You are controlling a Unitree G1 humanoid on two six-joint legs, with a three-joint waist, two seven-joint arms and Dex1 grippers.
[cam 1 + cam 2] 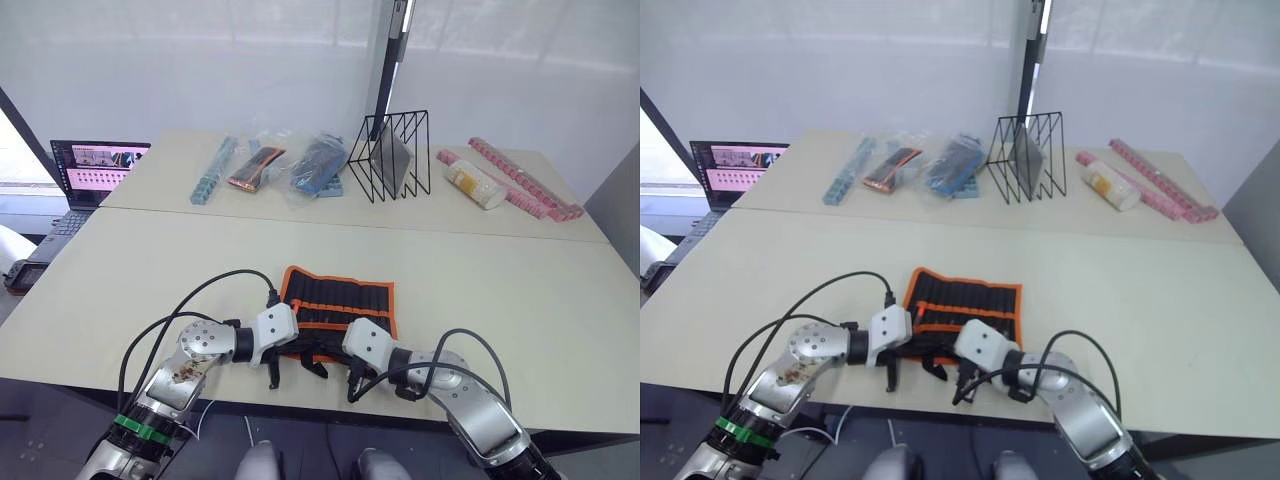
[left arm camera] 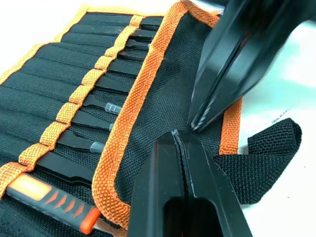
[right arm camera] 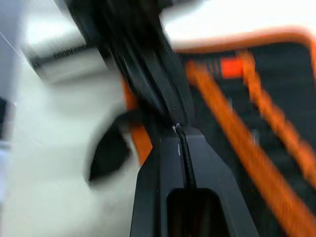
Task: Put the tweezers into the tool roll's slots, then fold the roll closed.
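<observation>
The tweezers (image 2: pixel 94 106) sit in the slots (image 2: pixel 64 111); both clenched pincers, left (image 2: pixel 181 143) and right (image 2: pixel 197 123), must fold the tool roll (image 1: pixel 338 300) at 12 o'clock

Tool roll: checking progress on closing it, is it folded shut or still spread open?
Partly folded. The tool roll has its near flap turned over, while rows of slots holding tweezers remain uncovered. Both claws sit at the flap.
</observation>
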